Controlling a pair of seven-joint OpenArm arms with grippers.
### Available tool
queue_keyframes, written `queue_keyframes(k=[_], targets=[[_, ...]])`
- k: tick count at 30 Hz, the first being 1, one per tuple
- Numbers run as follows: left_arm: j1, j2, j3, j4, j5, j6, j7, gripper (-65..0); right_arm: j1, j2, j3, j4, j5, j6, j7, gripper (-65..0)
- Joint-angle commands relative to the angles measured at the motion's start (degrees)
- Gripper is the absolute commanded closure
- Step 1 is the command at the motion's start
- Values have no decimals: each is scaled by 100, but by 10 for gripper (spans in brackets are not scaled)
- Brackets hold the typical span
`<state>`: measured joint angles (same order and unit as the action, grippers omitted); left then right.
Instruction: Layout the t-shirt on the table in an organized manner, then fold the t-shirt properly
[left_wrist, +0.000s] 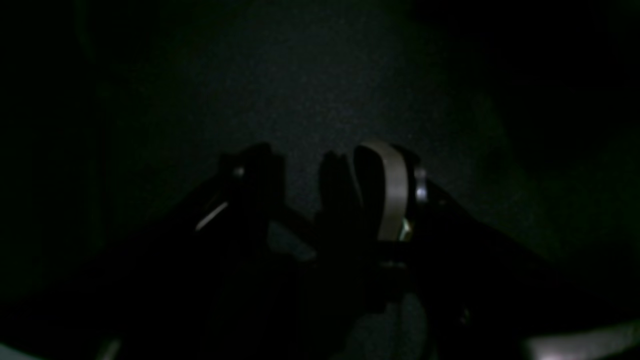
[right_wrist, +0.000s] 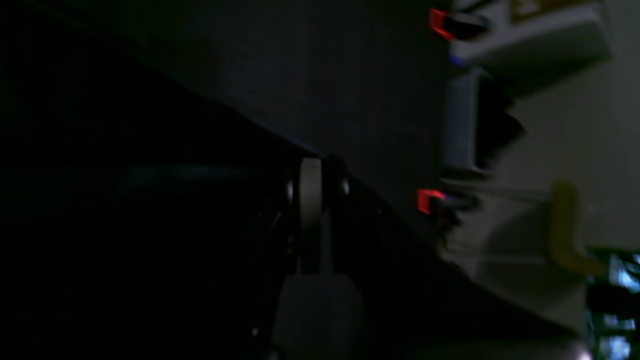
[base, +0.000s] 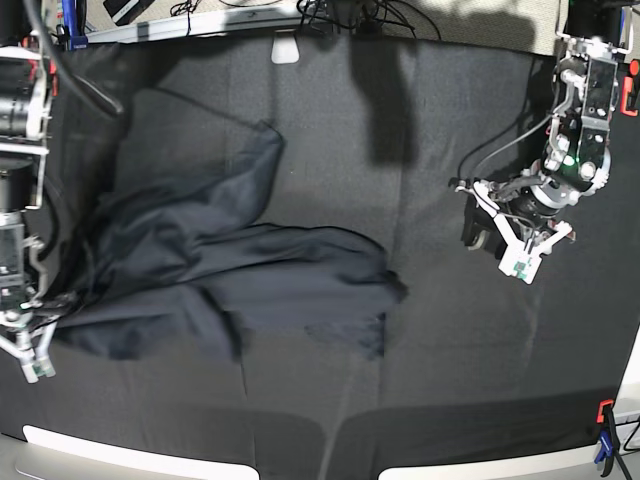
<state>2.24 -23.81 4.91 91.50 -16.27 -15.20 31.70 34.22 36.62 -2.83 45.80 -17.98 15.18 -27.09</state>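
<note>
t-shirt (base: 230, 270): 1 (crumpled) | table (base: 450, 380): 1 | red clamps (right_wrist: 429, 200): 2

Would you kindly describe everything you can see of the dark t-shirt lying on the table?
The dark navy-charcoal cloth t-shirt, slightly sheeny, lies crumpled and unfolded on the left half of the matte black fabric table in the base view. One pointed flap reaches up towards the far edge, and a ragged edge trails to the right near the middle. Deep folds run across it. Its left edge sits by the right gripper, whose fingers are shut there; whether they pinch the cloth cannot be told. No label shows.
</note>
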Motion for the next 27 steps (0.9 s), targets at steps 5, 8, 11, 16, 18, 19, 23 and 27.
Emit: queue_keyframes(k=[5, 8, 11, 16, 18, 19, 23, 27], targets=[[-94, 17, -37, 111, -361, -17, -103, -271, 195, 518, 57, -286, -92, -184, 13, 0], [-98, 203, -37, 111, -785, -568, -15, -271, 195, 625, 57, -570, -90, -212, 11, 0], [-120, 483, -37, 111, -1130, -966, -17, -271, 188, 688, 59, -713, -81, -223, -83, -23], [-337, 839, -37, 111, -1290, -1113, 9, -271, 192, 846, 57, -715, 616, -201, -293, -163], [-448, 925, -31, 111, -1547, -1318, 76, -271, 192, 944, 59, -715, 1073, 7, -264, -163], [-509, 994, -31, 111, -1626, -1388, 136, -271, 192, 992, 59, -713, 1279, 140, -223, -163], [-739, 1456, -20, 107, -1475, -1394, 597, -271, 192, 1069, 59, -649, 1766, 356, -205, -163], [-896, 1967, 7, 79, -651, -1241, 844, -271, 190, 1051, 59, -638, 1867, 581, -205, -163]])
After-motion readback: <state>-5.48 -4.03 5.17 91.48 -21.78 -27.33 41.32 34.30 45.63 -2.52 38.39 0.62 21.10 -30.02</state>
